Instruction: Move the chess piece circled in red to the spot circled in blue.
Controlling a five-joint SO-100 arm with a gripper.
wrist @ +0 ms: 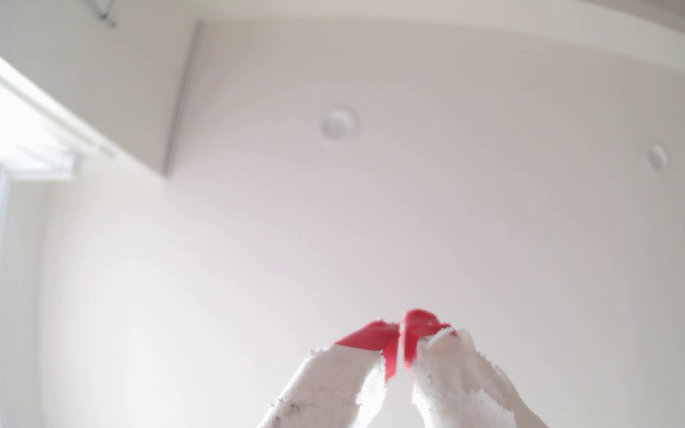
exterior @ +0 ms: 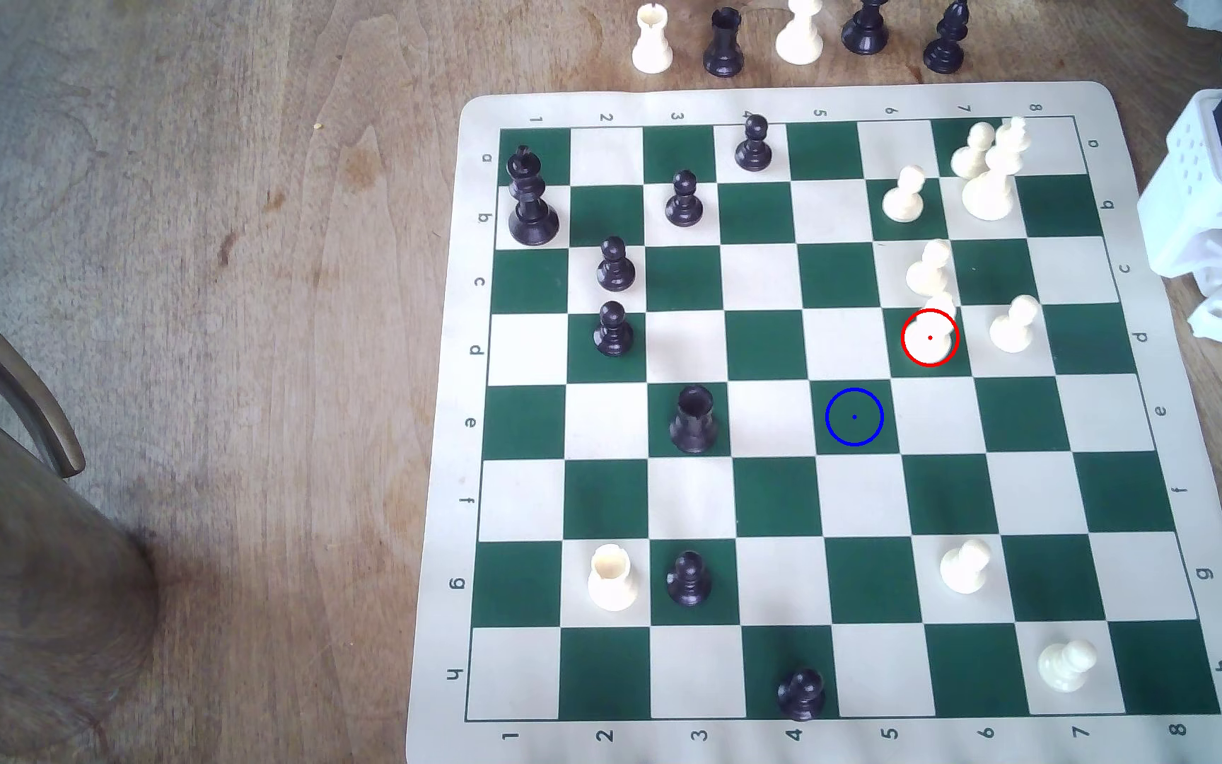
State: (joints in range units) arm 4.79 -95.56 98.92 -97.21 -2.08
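Meanwhile, red-circled piece crowded by white pawn, blue-ringed square bare, end effector pressed together.

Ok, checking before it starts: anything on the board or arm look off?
No piece lies toppled on the board. The end effector points at the ceiling, its white finger wrapping frayed and smudged.

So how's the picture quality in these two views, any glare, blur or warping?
Exterior view: mostly sharp, but the white pieces wash out, and the chess piece circled in red is blown to flat white; the board edges bow slightly. Wrist view: overexposed and soft, the ceiling lamps blurred, strong fisheye bending the ceiling lines, window glare.
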